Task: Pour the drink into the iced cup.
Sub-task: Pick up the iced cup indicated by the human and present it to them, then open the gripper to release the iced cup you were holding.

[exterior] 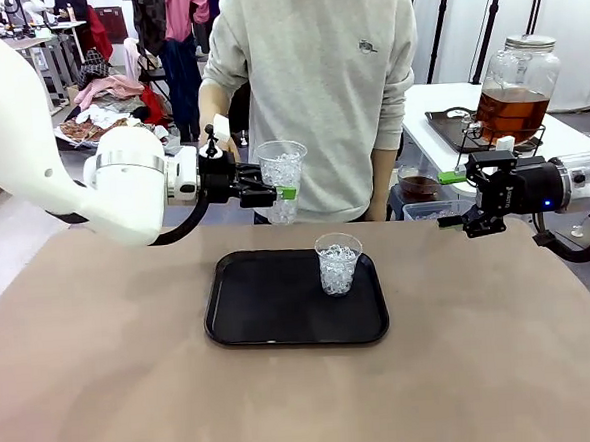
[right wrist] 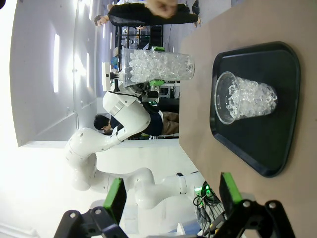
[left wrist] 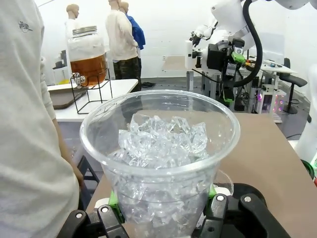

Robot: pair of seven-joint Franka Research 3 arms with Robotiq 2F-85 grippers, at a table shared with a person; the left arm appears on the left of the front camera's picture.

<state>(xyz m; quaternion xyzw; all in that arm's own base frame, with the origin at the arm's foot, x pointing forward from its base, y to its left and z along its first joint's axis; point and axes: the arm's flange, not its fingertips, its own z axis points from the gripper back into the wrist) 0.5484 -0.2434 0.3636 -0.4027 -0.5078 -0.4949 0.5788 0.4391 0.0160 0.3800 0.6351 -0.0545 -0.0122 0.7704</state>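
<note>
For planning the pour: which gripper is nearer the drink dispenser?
Right. The right gripper, open, hangs in front of the drink dispenser; the left gripper, shut on an iced cup, is farther left, by the person.

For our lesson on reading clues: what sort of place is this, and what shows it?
Likely a robotics lab staged as a drinks counter: the left claw holds an iced cup, a second cup sits on a black tray, and a glass dispenser of amber drink stands behind.

Blk tray (exterior: 270, 308) mid tan tbl (exterior: 104, 373); person, grey sweatshirt (exterior: 317, 89), far side; white side tbl (exterior: 433, 97) behind.
</note>
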